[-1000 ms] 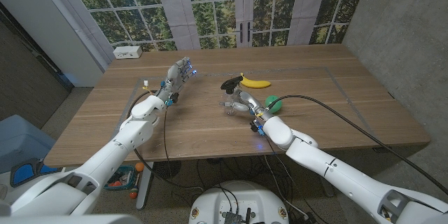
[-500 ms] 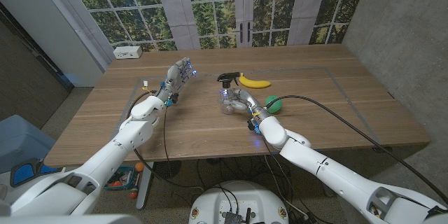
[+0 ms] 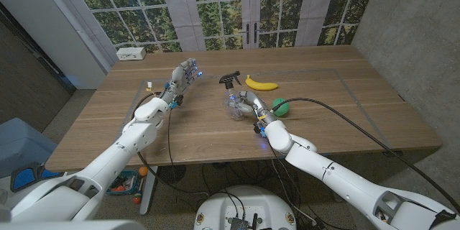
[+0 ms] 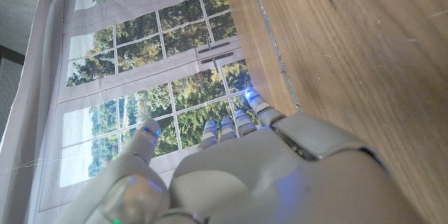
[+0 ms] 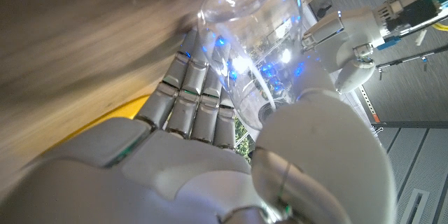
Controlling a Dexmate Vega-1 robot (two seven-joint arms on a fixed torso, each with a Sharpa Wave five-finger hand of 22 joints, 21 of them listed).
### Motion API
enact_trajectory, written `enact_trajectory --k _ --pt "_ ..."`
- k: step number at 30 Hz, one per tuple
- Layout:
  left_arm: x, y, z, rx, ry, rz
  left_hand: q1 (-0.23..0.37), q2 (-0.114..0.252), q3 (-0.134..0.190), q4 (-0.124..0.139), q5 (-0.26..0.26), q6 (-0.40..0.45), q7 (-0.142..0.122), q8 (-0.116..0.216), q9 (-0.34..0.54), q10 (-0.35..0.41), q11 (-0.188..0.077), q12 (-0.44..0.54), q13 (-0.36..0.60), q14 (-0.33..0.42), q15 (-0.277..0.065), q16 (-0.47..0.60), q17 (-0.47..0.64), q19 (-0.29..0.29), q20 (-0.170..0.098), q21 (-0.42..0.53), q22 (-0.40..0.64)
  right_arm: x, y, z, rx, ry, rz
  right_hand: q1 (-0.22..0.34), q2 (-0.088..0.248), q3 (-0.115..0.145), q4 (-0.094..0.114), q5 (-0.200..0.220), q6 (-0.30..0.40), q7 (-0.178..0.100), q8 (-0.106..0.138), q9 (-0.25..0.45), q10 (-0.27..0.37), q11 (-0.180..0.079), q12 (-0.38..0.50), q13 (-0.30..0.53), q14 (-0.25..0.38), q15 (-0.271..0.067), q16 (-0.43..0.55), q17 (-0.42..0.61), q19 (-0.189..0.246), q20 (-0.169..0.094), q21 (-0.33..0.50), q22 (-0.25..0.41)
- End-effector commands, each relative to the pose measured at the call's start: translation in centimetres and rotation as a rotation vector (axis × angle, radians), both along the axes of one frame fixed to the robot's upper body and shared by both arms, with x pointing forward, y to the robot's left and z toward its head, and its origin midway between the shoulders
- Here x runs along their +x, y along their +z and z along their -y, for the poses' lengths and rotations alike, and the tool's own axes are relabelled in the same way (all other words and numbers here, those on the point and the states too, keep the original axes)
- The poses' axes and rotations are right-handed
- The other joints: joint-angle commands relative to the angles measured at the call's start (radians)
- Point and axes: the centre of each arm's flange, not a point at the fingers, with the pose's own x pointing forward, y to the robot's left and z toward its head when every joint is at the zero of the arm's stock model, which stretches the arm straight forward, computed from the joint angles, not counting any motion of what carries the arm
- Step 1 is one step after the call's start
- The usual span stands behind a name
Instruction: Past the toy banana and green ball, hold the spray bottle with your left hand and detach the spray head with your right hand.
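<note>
My right hand (image 3: 248,106) grips the clear spray bottle (image 3: 234,100) mid-bench, banana (image 3: 261,84) at its 1 o'clock. Left hand (image 3: 183,77) empty, fingers spread, well apart at 10 o'clock. Risk: slick plastic slips during handover.

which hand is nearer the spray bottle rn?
Right. The right hand is wrapped around the spray bottle, holding it near the toy banana. The left hand is apart from it, across bare table, fingers spread, holding nothing.
</note>
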Motion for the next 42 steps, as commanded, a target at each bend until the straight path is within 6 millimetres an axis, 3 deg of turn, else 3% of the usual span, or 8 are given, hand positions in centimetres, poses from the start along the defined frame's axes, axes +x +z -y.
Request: enact_trajectory --k 1,3,5,10,14,21,27,42 --pt "-1.3 1.5 0.3 0.110 0.059 0.026 0.054 -0.020 0.014 -0.090 -0.009 0.076 -0.016 0.014 0.007 0.088 -0.002 0.018 0.005 0.145 0.011 0.023 0.005 0.085 0.029 0.008 0.006 -1.1 2.5 1.4 -0.051 -0.121 0.160 0.157 0.162 0.028 -0.007 0.006 0.188 -0.143 0.000 0.005 0.106 -0.102 0.014 0.022 0.124 -0.229 0.010 0.022 0.000 -0.029 0.013 0.004" --pt "-1.5 1.8 0.3 0.133 0.065 0.025 0.081 -0.029 0.022 -0.111 -0.011 0.121 -0.032 0.017 0.008 0.172 0.005 0.035 0.008 0.251 -0.003 0.036 0.007 0.122 0.049 0.013 0.010 -1.2 2.7 1.5 -0.060 -0.133 0.173 0.158 0.161 0.027 -0.006 0.007 0.189 -0.147 -0.001 0.005 0.104 -0.102 0.017 0.029 0.119 -0.229 0.009 0.028 -0.005 -0.031 0.015 0.005" --pt "-1.9 2.2 0.4 0.171 0.062 0.024 0.096 -0.037 0.023 -0.113 -0.013 0.148 -0.018 0.019 0.009 0.220 0.012 0.042 0.010 0.317 -0.007 0.044 0.009 0.136 0.053 0.014 0.012 -1.3 2.9 1.8 -0.072 -0.148 0.193 0.156 0.160 0.026 -0.003 0.007 0.193 -0.153 0.000 0.006 0.103 -0.103 0.021 0.037 0.112 -0.227 0.007 0.035 -0.010 -0.033 0.018 0.006" --pt "-3.1 3.6 1.0 0.296 0.085 0.029 0.135 -0.067 0.027 -0.124 -0.013 0.200 0.029 0.032 0.012 0.289 0.000 0.051 0.013 0.385 -0.027 0.050 0.012 0.176 0.059 0.024 0.015 -1.6 3.5 2.0 -0.116 -0.190 0.273 0.150 0.157 0.022 0.004 0.010 0.192 -0.173 -0.003 0.008 0.093 -0.107 0.028 0.061 0.097 -0.227 0.000 0.053 -0.025 -0.047 0.025 0.009" --pt "-4.1 4.6 1.5 0.368 0.116 0.043 0.175 -0.091 0.028 -0.125 -0.014 0.279 0.045 0.058 0.014 0.337 -0.006 0.054 0.016 0.419 -0.040 0.049 0.014 0.191 0.057 0.025 0.016 -1.8 3.7 2.0 -0.145 -0.203 0.300 0.146 0.151 0.017 0.007 0.014 0.199 -0.183 -0.002 0.010 0.089 -0.111 0.036 0.083 0.084 -0.228 -0.006 0.070 -0.034 -0.057 0.033 0.011" --pt "-5.4 6.2 2.2 0.475 0.168 0.081 0.212 -0.118 0.026 -0.130 -0.014 0.300 0.030 0.066 0.015 0.356 -0.018 0.051 0.018 0.427 -0.055 0.046 0.017 0.191 0.050 0.023 0.018 -2.1 4.1 2.0 -0.185 -0.228 0.344 0.144 0.150 0.015 0.010 0.019 0.205 -0.186 -0.001 0.012 0.089 -0.114 0.046 0.108 0.075 -0.229 -0.012 0.090 -0.044 -0.058 0.044 0.013" --pt "-6.1 7.4 3.0 0.580 0.182 0.112 0.261 -0.175 0.009 -0.128 -0.013 0.299 0.017 0.066 0.016 0.322 -0.024 0.024 0.022 0.389 -0.061 0.025 0.021 0.164 0.042 0.008 0.019 -2.3 4.2 1.7 -0.224 -0.240 0.373 0.143 0.149 0.012 0.011 0.021 0.207 -0.188 -0.002 0.013 0.088 -0.118 0.053 0.125 0.068 -0.229 -0.017 0.105 -0.051 -0.060 0.052 0.014" --pt "-6.5 8.7 5.1 0.739 0.155 0.174 0.307 -0.229 -0.014 -0.126 -0.006 0.284 -0.012 0.061 0.017 0.308 -0.040 0.011 0.026 0.368 -0.072 0.016 0.023 0.154 0.036 -0.001 0.019 -2.9 4.2 1.6 -0.273 -0.267 0.443 0.141 0.146 0.008 0.014 0.026 0.214 -0.197 -0.001 0.014 0.081 -0.119 0.062 0.161 0.056 -0.230 -0.028 0.135 -0.063 -0.067 0.070 0.015"
